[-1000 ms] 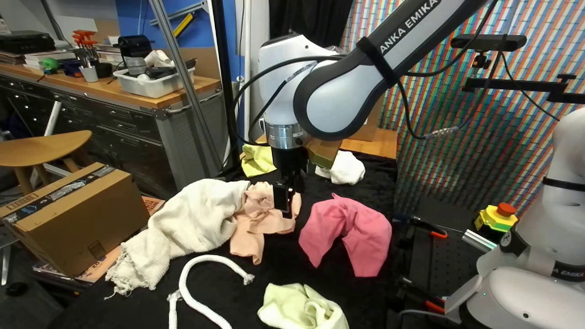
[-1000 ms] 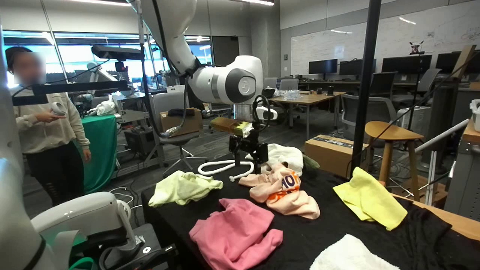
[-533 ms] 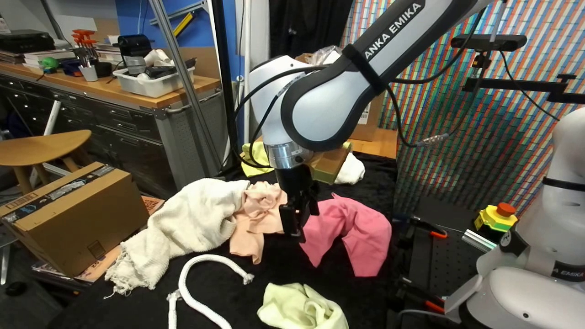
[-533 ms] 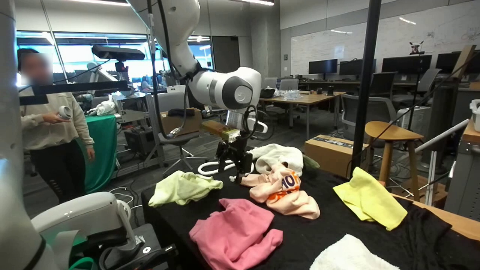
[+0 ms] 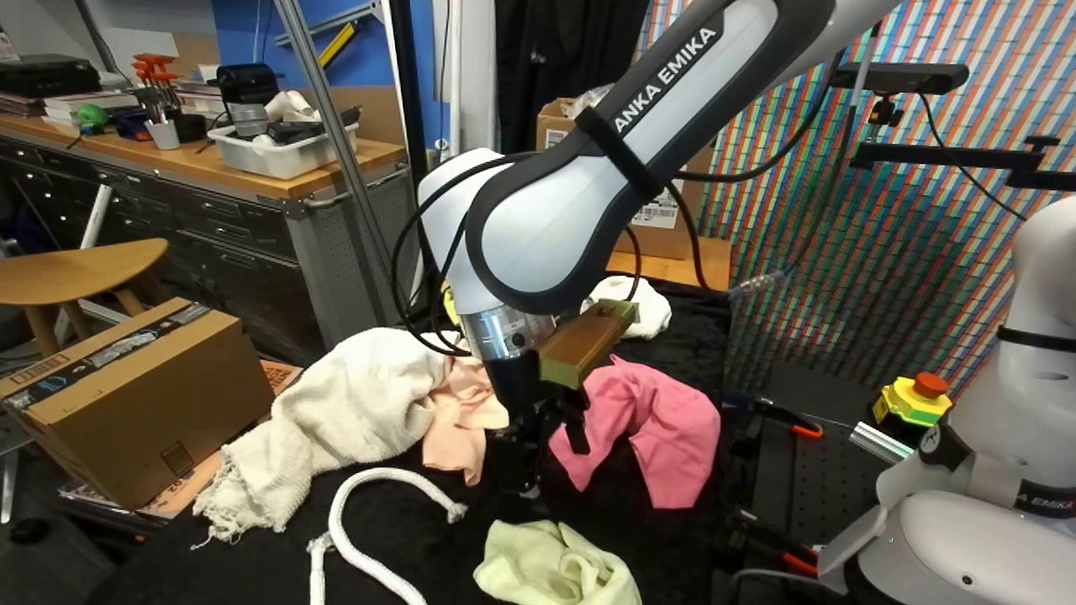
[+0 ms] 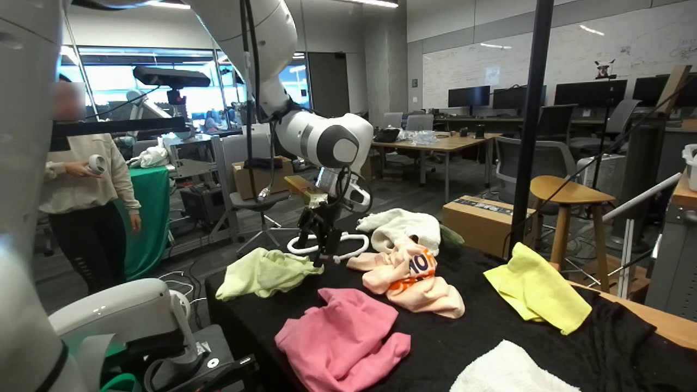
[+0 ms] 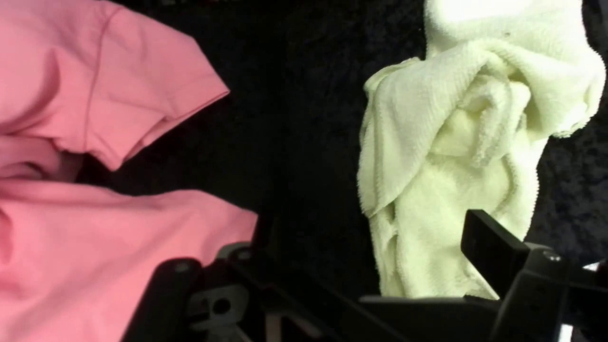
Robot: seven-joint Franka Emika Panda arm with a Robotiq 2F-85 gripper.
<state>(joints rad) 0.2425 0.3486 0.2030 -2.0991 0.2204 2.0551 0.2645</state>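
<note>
Black two-fingered gripper [image 5: 553, 466] above a black-draped table [image 6: 430, 351]

Its fingers [image 7: 494, 247] stand parted, empty. On the table I count one crumpled pale-green terry cloth [image 7: 456, 166], nearest; one pink garment [image 6: 343, 337]; one printed peach cloth [image 6: 405, 275]; one fringed cream towel [image 5: 353, 412]; one yellow cloth [image 6: 536, 288]; one white towel [image 6: 509, 373]; one white rope [image 5: 338, 521]. Beyond: one sweatshirted person [image 6: 90, 179], one wooden stool [image 6: 572, 188].

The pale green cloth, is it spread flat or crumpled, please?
Crumpled: the wrist view shows the pale green cloth bunched, with folds overlapping.
</note>
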